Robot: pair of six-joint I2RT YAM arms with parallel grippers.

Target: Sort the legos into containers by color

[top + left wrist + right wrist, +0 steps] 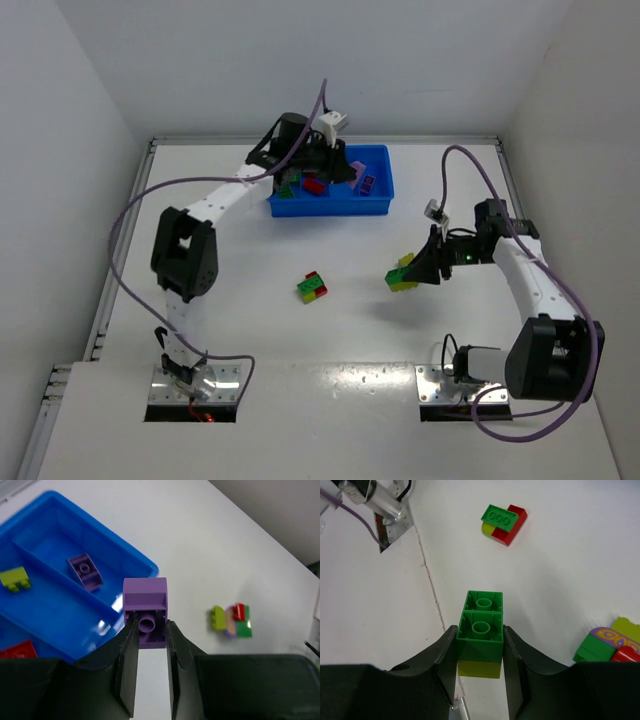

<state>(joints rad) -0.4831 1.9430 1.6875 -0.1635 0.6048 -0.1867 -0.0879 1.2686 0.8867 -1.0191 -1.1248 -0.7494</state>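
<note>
My left gripper (149,625) is shut on a purple lego (145,605), which hangs above the right-hand corner of the blue tray (55,615). Its compartments hold a purple brick (85,571), a lime brick (14,578) and a red brick (18,650). From above, the left gripper (338,166) hangs over the tray (340,209). My right gripper (479,632) is shut on a green brick stacked on a lime one (481,630), held above the table at mid right (404,273).
A green, red and yellow clump (312,287) lies on the table centre, also in the right wrist view (503,519). Another clump of lime, purple, red and green (232,620) sits below the right gripper (609,644). White walls enclose the table.
</note>
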